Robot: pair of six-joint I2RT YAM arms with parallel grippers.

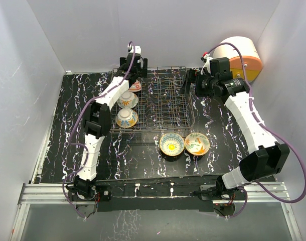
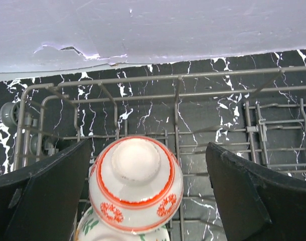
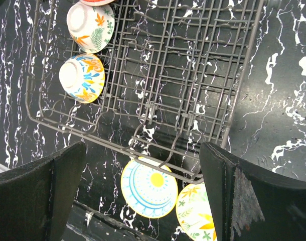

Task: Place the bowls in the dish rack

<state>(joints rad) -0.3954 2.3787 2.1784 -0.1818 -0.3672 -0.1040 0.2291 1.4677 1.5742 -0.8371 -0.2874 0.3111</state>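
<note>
The dark grey dish rack (image 1: 165,108) stands mid-table. Three bowls lean on their sides in its left column: red (image 1: 135,85), orange-green (image 1: 127,99) and blue-orange (image 1: 126,118). My left gripper (image 1: 134,70) is open over the red bowl (image 2: 135,183), whose base faces the camera between the spread fingers (image 2: 42,196); a wide gap shows on its right. The blue-yellow bowl (image 1: 171,144) and cream-green bowl (image 1: 196,143) sit upright on the table just in front of the rack. My right gripper (image 1: 190,83) is open and empty, high over the rack's right side (image 3: 193,65).
A round white, orange and yellow drawer unit (image 1: 241,57) stands at the back right by the wall. White walls close in the black marbled table (image 1: 67,130) on three sides. The rack's middle and right rows hold nothing.
</note>
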